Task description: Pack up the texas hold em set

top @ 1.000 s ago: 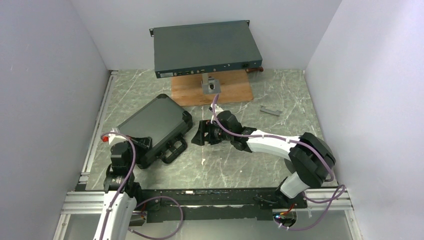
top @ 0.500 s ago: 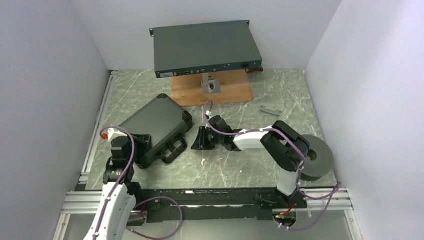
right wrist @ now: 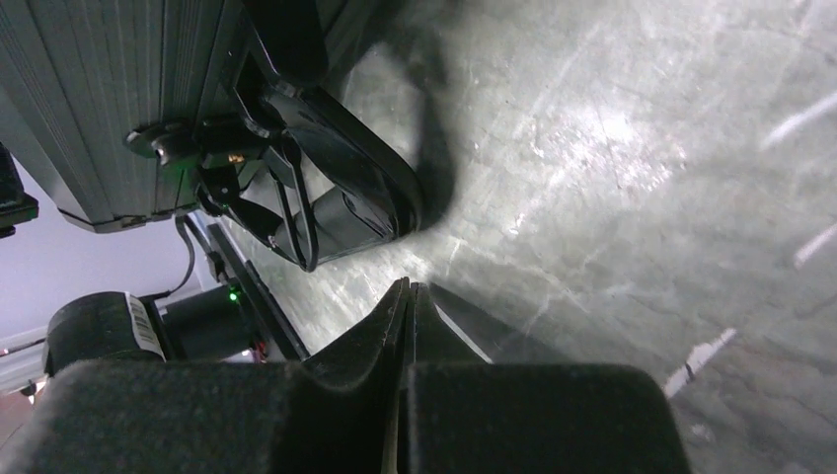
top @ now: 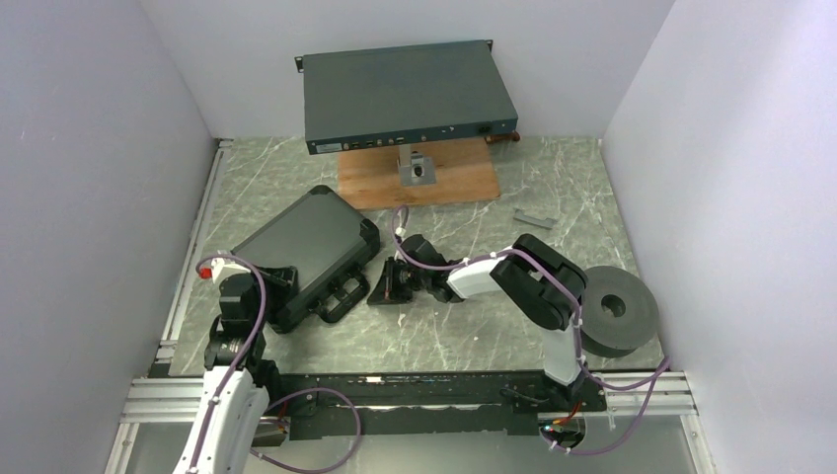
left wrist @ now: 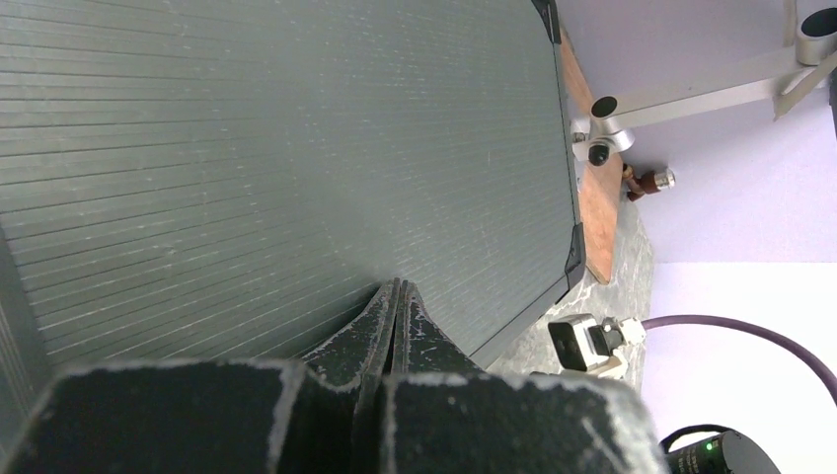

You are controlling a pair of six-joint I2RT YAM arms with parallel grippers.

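The black case [top: 306,247] of the texas hold em set lies closed on the table, its handle [top: 342,293] pointing to the near right. My left gripper [top: 276,281] is shut and holds nothing. In the left wrist view its closed tips [left wrist: 398,288] rest against the case's ribbed lid [left wrist: 247,138]. My right gripper [top: 387,284] is also shut and empty, low over the table just right of the handle. The right wrist view has the closed tips [right wrist: 407,288] near the stone surface, with the handle [right wrist: 341,183] and case edge [right wrist: 99,109] ahead. Chips, dice and markers are out of sight.
A flat grey rack unit [top: 405,94] stands at the back on a wooden board [top: 444,183] with a metal block [top: 417,168]. A thick dark foam ring [top: 617,311] lies at the near right. A small grey bracket [top: 533,218] lies right of the board.
The right gripper has shut and slid left and nearer, toward the case handle. Its arm has folded back, uncovering the foam ring. The left arm has barely moved.
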